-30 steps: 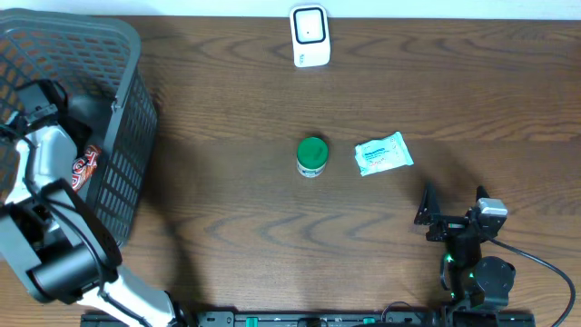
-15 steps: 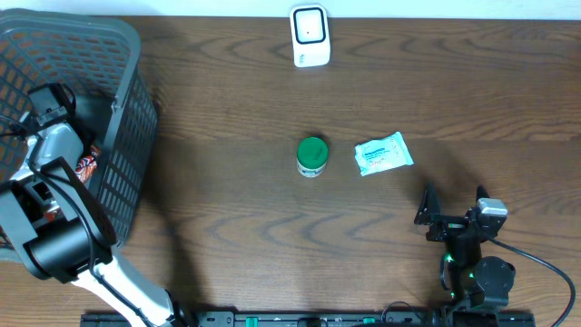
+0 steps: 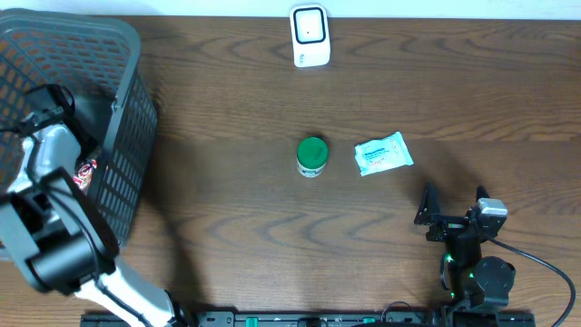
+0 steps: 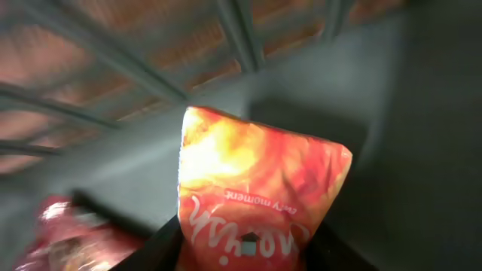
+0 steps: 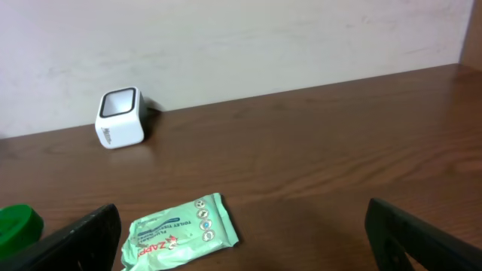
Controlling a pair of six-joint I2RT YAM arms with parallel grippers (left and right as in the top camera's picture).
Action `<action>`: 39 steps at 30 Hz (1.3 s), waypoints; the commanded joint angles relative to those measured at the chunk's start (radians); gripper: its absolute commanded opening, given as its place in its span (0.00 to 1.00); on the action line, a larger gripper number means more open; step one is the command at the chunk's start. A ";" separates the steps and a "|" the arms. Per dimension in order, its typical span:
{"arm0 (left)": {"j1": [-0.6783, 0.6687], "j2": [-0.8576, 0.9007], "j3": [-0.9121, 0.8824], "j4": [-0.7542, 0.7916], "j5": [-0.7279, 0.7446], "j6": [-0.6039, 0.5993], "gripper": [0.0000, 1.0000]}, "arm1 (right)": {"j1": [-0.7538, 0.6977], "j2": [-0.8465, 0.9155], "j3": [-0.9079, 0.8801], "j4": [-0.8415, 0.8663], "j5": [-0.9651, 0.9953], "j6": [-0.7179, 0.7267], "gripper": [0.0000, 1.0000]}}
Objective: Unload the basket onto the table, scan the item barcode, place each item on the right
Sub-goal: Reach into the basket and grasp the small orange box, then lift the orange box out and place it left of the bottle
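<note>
An orange-red snack packet (image 4: 256, 181) with white lettering stands between the black fingers (image 4: 154, 248) of my left gripper (image 4: 242, 252), which press on both its sides inside the grey basket (image 3: 127, 54). In the overhead view the left arm (image 3: 50, 150) reaches down into the basket, and a red packet (image 3: 86, 170) shows beside it through the open top. The white barcode scanner (image 3: 310, 34) stands at the table's far edge, also in the right wrist view (image 5: 120, 119). My right gripper (image 5: 245, 248) rests open near the front edge, with nothing in it.
A green-lidded jar (image 3: 312, 156) and a mint-green wipes packet (image 3: 383, 153) lie mid-table; the wipes packet (image 5: 181, 231) lies just ahead of the right gripper. Another red packet (image 4: 68, 233) lies on the basket floor. The basket's mesh wall (image 4: 113, 60) is close around the left gripper.
The left gripper's jaws have closed in from wide open onto the orange-red packet, and the left arm has shifted slightly inside the basket. The right arm has not moved.
</note>
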 commanded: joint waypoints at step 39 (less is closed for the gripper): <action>-0.975 -0.050 -0.054 -0.194 0.345 -0.267 0.64 | 0.007 -0.004 -0.002 -0.003 0.002 0.010 0.99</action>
